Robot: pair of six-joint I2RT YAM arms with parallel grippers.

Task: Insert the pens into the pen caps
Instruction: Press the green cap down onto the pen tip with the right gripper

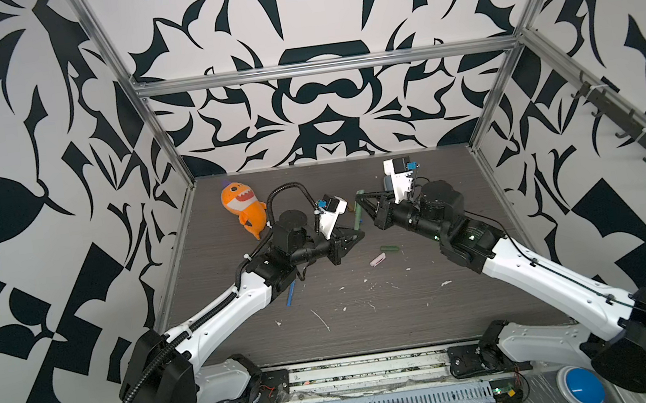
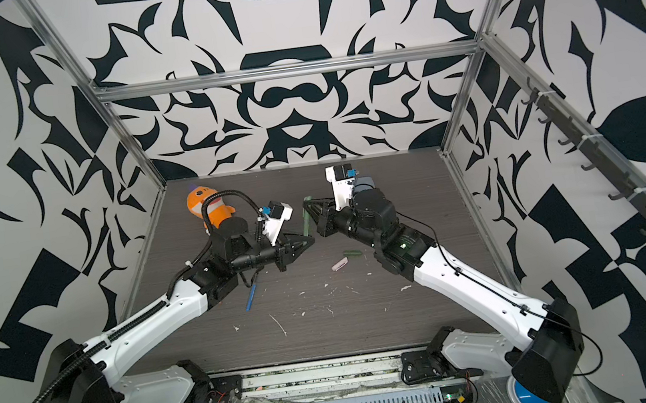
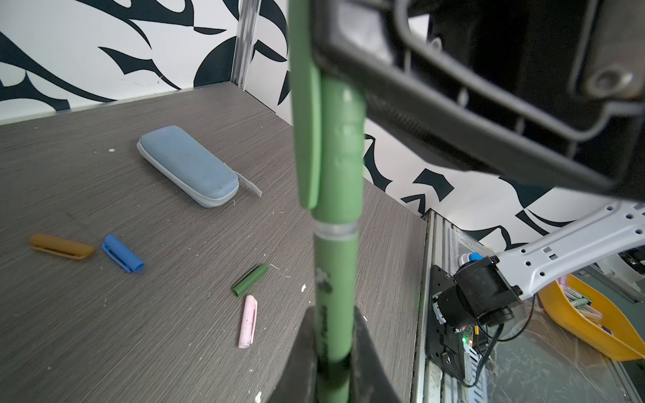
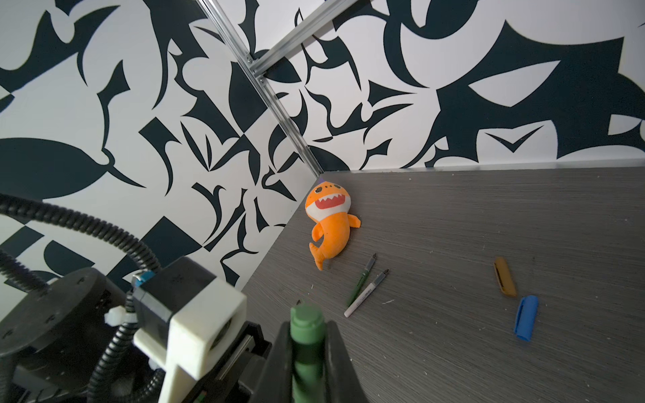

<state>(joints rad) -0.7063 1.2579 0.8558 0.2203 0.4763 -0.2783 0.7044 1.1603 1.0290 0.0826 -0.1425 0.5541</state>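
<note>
Here, over a flecked grey table (image 1: 370, 330) inside patterned walls (image 1: 323, 118), left jaws pinch a green pen (image 3: 335, 275), right jaws its cap (image 3: 341, 146)

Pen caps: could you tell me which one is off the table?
The light green cap, on the green pen in mid-air; the brown, blue, dark green and pink caps lie on the table.
</note>
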